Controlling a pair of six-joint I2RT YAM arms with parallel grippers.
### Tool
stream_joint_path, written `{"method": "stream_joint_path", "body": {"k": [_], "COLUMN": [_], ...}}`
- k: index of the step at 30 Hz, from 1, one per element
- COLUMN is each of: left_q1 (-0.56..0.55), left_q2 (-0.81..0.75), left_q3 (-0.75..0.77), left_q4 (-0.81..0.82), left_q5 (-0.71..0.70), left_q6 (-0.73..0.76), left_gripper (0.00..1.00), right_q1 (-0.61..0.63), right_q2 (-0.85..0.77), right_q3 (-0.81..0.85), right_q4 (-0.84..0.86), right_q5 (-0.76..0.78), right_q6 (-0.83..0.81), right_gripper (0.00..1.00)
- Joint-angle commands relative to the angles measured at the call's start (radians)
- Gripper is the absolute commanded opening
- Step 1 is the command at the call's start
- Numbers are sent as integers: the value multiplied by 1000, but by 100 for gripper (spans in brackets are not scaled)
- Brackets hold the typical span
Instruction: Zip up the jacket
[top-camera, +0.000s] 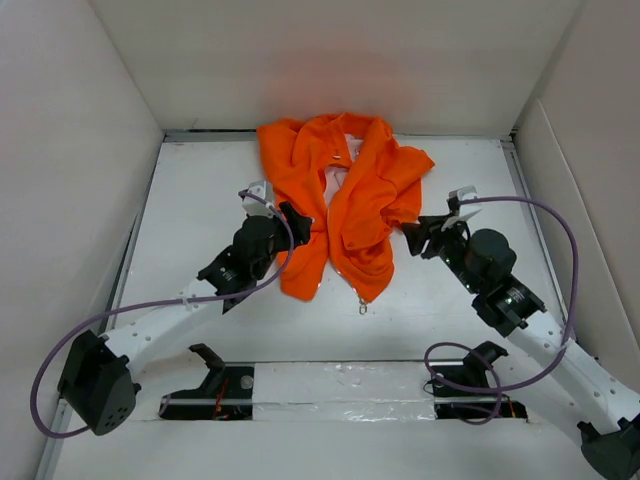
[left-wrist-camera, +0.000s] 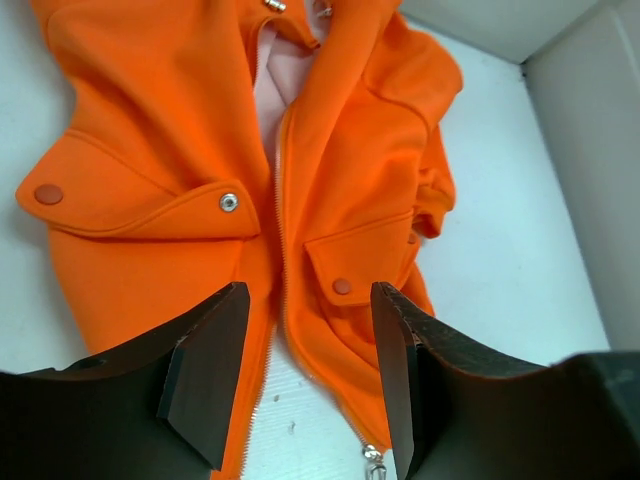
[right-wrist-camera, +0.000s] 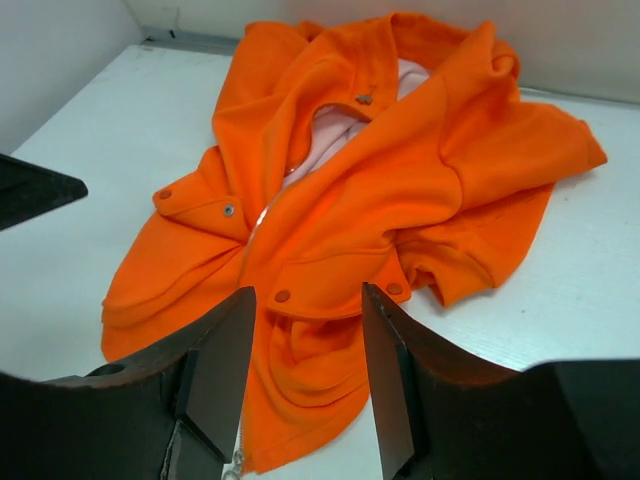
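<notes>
The orange jacket (top-camera: 340, 195) lies front-up at the back middle of the table, collar away from me, pink lining (left-wrist-camera: 268, 85) showing at the neck. Its front edges meet in the middle and part at the hem. The small metal zipper pull (top-camera: 362, 305) hangs at the hem's bottom on the right panel; it also shows in the left wrist view (left-wrist-camera: 373, 460) and the right wrist view (right-wrist-camera: 236, 462). My left gripper (top-camera: 297, 224) is open and empty, well above the jacket's left front panel. My right gripper (top-camera: 417, 238) is open and empty, right of the jacket (right-wrist-camera: 300, 390).
White walls (top-camera: 70, 120) enclose the table on the left, back and right. A raised strip with dark mounts (top-camera: 340, 395) runs along the near edge between the arm bases. Purple cables (top-camera: 565, 250) loop beside both arms.
</notes>
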Motion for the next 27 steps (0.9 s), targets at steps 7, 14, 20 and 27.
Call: {"method": "stream_joint_path", "body": {"k": [7,14,20,27], "left_q1": [-3,-18,-40,-40], "left_q2": [-98,-135,-86,28], "left_q3": [-37,-136,-140,-151], "left_q4": [-172,-333,-413,-378], "left_q5": [-18,65,60,92], "left_q6": [-22,-96,-127,-108], "left_gripper": [38,5,31,42], "right_q1": [75,171,234,234], "right_q2": [40,146,201,223], "right_q3": [26,25,8,-4], "right_q4": [-9,-3,7,56], "right_q5": [-62,-85,-68,-83], "right_q6": [-33,-36,-22,-24], "right_gripper": [8,0,0,7]}}
